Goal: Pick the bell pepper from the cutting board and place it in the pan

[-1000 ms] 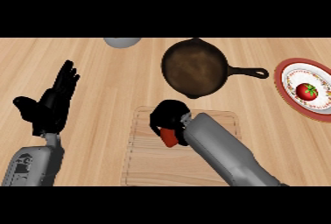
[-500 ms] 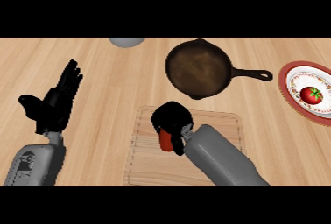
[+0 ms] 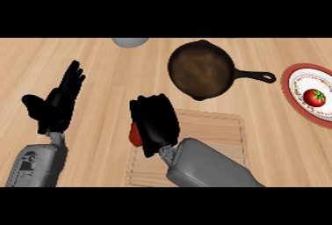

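— Where's the pepper (image 3: 135, 135)?
— Held above the board (image 3: 214, 132), at its left edge, mostly hidden under the right hand (image 3: 154, 121), whose fingers curl round it. Only a red sliver shows.
— The pan (image 3: 201, 69)?
— Nothing in it, beyond the board.
— Anything else?
— A tomato (image 3: 315, 96) on a plate (image 3: 295, 81), cut off at right. The left hand (image 3: 55, 103) rests with fingers straight, together.

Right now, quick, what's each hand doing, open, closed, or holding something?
Left hand: open, resting at the view's left, holding nothing.
Right hand: curled round the red bell pepper over the cutting board.
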You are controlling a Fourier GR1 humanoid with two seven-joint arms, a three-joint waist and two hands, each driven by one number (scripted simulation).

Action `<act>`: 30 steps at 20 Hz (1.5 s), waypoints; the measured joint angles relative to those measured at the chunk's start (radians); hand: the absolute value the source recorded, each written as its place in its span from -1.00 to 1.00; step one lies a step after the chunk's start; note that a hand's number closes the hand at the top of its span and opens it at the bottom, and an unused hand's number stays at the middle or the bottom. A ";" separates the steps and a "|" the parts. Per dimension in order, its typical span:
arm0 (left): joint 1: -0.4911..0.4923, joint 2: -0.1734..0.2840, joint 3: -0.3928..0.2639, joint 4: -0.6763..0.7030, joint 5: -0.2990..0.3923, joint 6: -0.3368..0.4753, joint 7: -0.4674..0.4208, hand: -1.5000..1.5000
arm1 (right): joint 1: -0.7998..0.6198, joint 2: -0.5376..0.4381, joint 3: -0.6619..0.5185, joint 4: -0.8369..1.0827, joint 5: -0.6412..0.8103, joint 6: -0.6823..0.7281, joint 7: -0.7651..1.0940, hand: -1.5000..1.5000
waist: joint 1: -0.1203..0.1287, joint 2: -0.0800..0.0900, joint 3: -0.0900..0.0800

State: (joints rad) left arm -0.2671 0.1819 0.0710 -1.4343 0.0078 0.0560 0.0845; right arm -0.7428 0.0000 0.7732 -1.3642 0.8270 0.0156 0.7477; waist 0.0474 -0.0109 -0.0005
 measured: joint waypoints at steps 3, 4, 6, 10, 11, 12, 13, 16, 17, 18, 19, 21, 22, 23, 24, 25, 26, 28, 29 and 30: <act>-0.004 0.005 0.005 -0.001 0.004 -0.005 0.003 0.00 | -0.071 0.000 0.050 -0.056 0.003 -0.082 0.167 1.00 | -0.003 0.003 0.000; -0.007 -0.001 -0.001 -0.006 -0.002 0.002 0.009 0.00 | -0.096 -0.001 0.059 -0.064 0.004 -0.106 0.206 1.00 | -0.005 0.004 0.000; 0.001 -0.008 -0.009 -0.022 -0.009 0.010 0.016 0.00 | -0.145 -0.002 0.068 -0.052 -0.007 -0.161 0.255 1.00 | -0.004 0.006 0.000; 0.004 -0.003 0.001 -0.011 -0.007 0.006 -0.002 0.00 | -0.198 -0.003 -0.004 -0.029 -0.040 -0.260 0.255 1.00 | -0.013 0.011 0.000; 0.012 0.000 0.006 -0.013 -0.002 0.001 -0.008 0.00 | -0.203 -0.003 -0.037 -0.017 -0.049 -0.282 0.245 1.00 | -0.015 0.012 0.000; 0.007 -0.001 0.009 -0.013 -0.004 0.008 -0.005 0.00 | -0.198 -0.002 -0.066 0.000 -0.054 -0.306 0.224 1.00 | -0.020 0.013 0.000; 0.013 0.003 0.012 -0.017 0.000 0.003 -0.004 0.00 | -0.200 -0.005 -0.103 0.019 -0.065 -0.322 0.201 1.00 | -0.022 0.014 0.000; 0.022 0.003 0.009 -0.042 -0.004 0.007 0.012 0.00 | -0.191 -0.026 -0.190 0.091 -0.092 -0.374 0.107 1.00 | -0.026 0.014 0.001; 0.028 -0.001 0.006 -0.047 -0.005 0.007 0.011 0.00 | -0.192 -0.027 -0.211 0.135 -0.091 -0.393 0.075 1.00 | -0.027 0.015 0.001; 0.021 0.002 0.009 -0.048 -0.005 0.007 0.015 0.00 | -0.206 -0.036 -0.240 0.181 -0.099 -0.399 0.041 1.00 | -0.026 0.016 0.000; 0.029 -0.003 0.006 -0.053 -0.007 0.009 0.010 0.00 | -0.205 -0.048 -0.263 0.221 -0.105 -0.415 0.001 1.00 | -0.026 0.016 0.000; 0.032 -0.004 0.011 -0.040 -0.003 0.005 -0.005 0.00 | -0.215 -0.064 -0.309 0.300 -0.111 -0.443 -0.067 1.00 | -0.027 0.018 0.000; 0.031 -0.001 0.015 -0.040 0.000 0.002 -0.002 0.00 | -0.218 -0.075 -0.332 0.338 -0.119 -0.453 -0.109 1.00 | -0.027 0.018 0.000; 0.026 0.000 0.015 -0.036 -0.001 0.000 -0.005 0.00 | -0.225 -0.092 -0.349 0.385 -0.121 -0.460 -0.147 1.00 | -0.025 0.019 0.000; 0.027 -0.001 0.013 -0.036 -0.004 0.001 -0.008 0.00 | -0.230 -0.107 -0.363 0.432 -0.117 -0.475 -0.183 1.00 | -0.022 0.021 0.000; 0.013 0.008 0.022 -0.034 0.004 -0.005 -0.001 0.00 | -0.236 -0.124 -0.374 0.474 -0.109 -0.487 -0.212 1.00 | -0.021 0.022 0.000; 0.006 0.004 0.019 -0.033 0.000 0.001 0.001 0.00 | -0.242 -0.140 -0.390 0.519 -0.107 -0.504 -0.246 1.00 | -0.019 0.023 0.001; 0.001 -0.008 0.011 -0.021 -0.010 0.008 -0.012 0.00 | -0.254 -0.157 -0.421 0.615 -0.105 -0.547 -0.319 1.00 | -0.013 0.027 0.001; 0.001 -0.007 0.008 -0.025 -0.007 0.001 -0.004 0.00 | -0.266 -0.164 -0.438 0.666 -0.106 -0.564 -0.347 1.00 | -0.007 0.029 0.001; 0.004 -0.007 0.007 -0.024 -0.008 -0.002 -0.012 0.00 | -0.274 -0.176 -0.458 0.710 -0.114 -0.578 -0.386 1.00 | -0.002 0.031 0.001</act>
State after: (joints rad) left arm -0.2635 0.1753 0.0776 -1.4581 0.0002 0.0537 0.0726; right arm -1.0167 -0.1756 0.3153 -0.6544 0.7125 -0.5626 0.3613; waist 0.0454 0.0201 0.0006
